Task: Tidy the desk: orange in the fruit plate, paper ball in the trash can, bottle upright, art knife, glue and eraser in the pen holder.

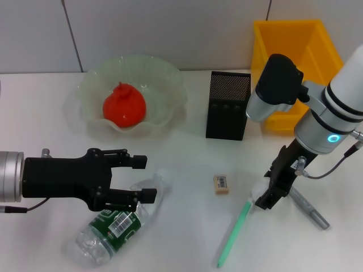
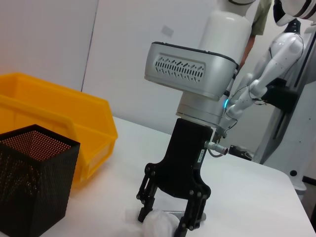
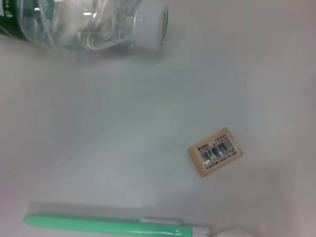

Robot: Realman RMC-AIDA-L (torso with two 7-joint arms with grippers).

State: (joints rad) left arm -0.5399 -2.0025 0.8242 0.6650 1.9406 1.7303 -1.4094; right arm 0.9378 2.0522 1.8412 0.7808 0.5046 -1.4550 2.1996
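1. The table (image 1: 187, 226) is white and carries everything below.
2. The bin (image 1: 295, 51), bright yellow, stands at the far right edge against the wall; the left wrist view shows it just behind the holder.
3. The plate (image 1: 93, 93), pale green with a wavy rim, sits far left of centre with the orange (image 1: 124, 106) inside it.
4. The left gripper (image 1: 144, 178) hovers over the near left of the table, its fingers spread wide, the lower one over the bottle's shoulder and holding nothing.
5. The right gripper (image 2: 168, 217) points down at the near right of the table, its fingers set either side of the paper ball (image 2: 159, 224), which rests on the table; I cannot tell whether they press it.
6. The bottle (image 1: 116, 224) lies on its side at the near left, its cap (image 3: 150, 22) pointing toward the middle of the table.
7. The holder (image 1: 228, 105), black mesh, stands upright between plate and bin.
8. A green pen (image 1: 234, 233) lies slanted on the near table, its upper end just beside the right gripper.
9. A grey pen (image 1: 311, 211) lies to the right of that gripper.
10. The eraser (image 1: 221, 183) lies flat mid-table, barcode up, between the bottle and the right gripper, touching neither.
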